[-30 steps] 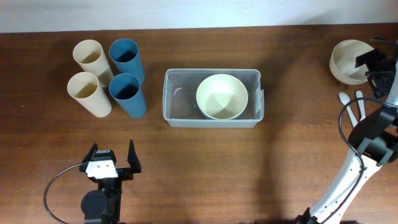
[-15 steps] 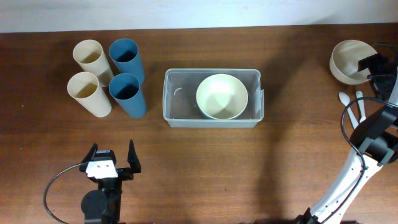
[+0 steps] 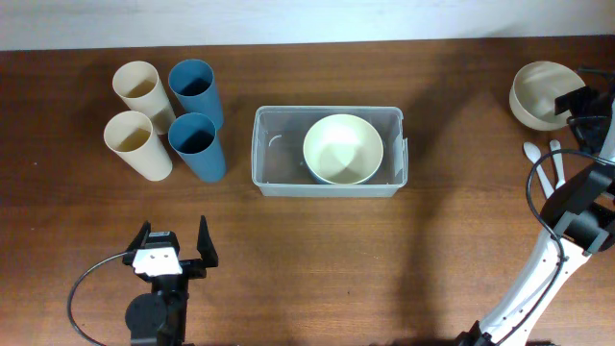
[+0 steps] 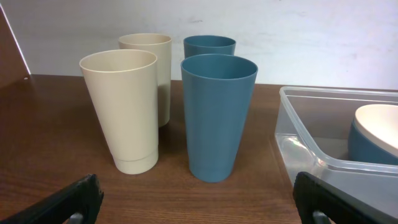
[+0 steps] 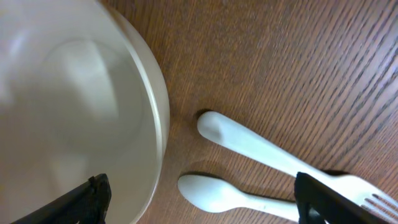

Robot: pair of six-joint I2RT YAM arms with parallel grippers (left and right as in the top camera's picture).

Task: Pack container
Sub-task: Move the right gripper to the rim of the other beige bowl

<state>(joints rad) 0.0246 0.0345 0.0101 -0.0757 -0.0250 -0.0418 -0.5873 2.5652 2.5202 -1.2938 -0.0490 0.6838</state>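
Right gripper has lowered slightly at the beige bowl, jaws wide with the bowl's rim between them. Container sits mid-table, long axis left-right, well apart to that gripper's left, with one pale bowl already inside. Left gripper rests wide open, facing the cups.

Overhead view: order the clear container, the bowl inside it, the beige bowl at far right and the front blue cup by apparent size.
1. Container.
2. Bowl inside it.
3. Beige bowl, partly hidden by the right arm, so only roughly placed.
4. Blue cup, close to the beige bowl in spread.
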